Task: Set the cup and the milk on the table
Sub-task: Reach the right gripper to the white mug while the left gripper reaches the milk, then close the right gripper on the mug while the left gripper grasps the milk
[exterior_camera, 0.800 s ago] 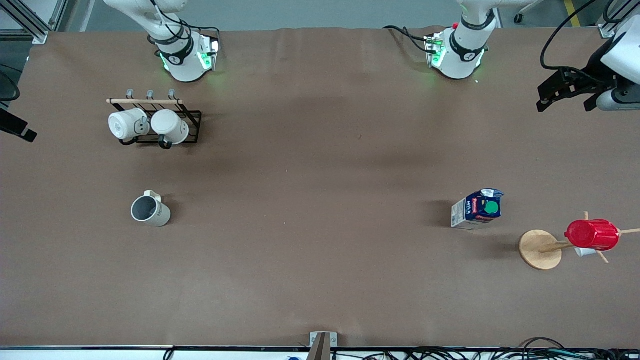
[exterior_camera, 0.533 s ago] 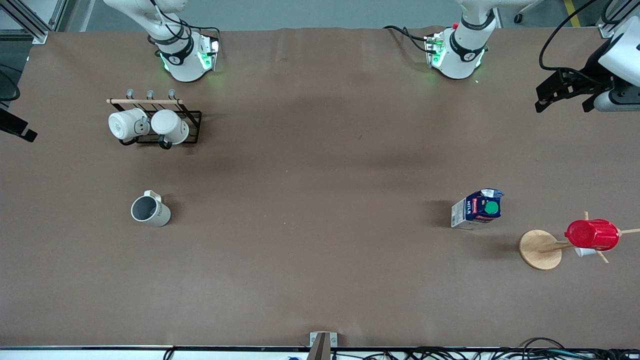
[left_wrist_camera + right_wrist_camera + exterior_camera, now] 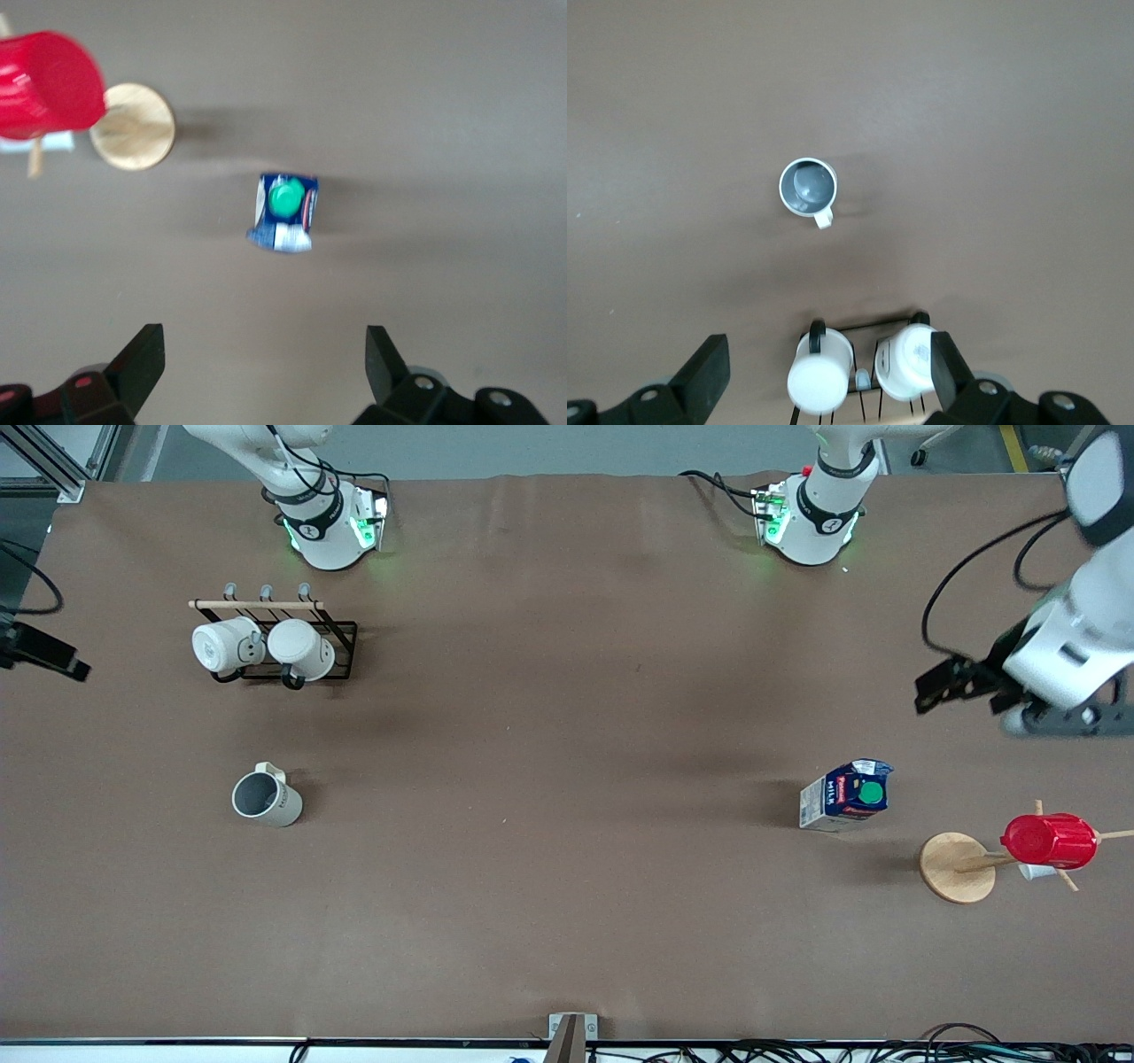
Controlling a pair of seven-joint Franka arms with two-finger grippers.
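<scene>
The cup (image 3: pixel 264 797), cream-white with a grey inside, stands upright on the brown table (image 3: pixel 567 797) toward the right arm's end. It also shows in the right wrist view (image 3: pixel 808 188). The milk (image 3: pixel 846 795), a blue and white carton with a green cap, stands on the table toward the left arm's end and shows in the left wrist view (image 3: pixel 285 212). My left gripper (image 3: pixel 941 686) (image 3: pixel 263 363) is open and empty, high over bare table near the milk. My right gripper (image 3: pixel 62 660) (image 3: pixel 827 372) is open and empty, high over the table's edge at the right arm's end.
A black wire rack (image 3: pixel 341 638) holding two white mugs (image 3: pixel 301 648) stands farther from the camera than the cup. A wooden mug tree (image 3: pixel 957 868) carrying a red ribbed cup (image 3: pixel 1050 841) stands beside the milk, nearer the camera. Cables lie along the front edge.
My left gripper has swung from the table's edge in over the table, closer to the milk. My right gripper has shifted slightly inward. The cup and the milk have not moved.
</scene>
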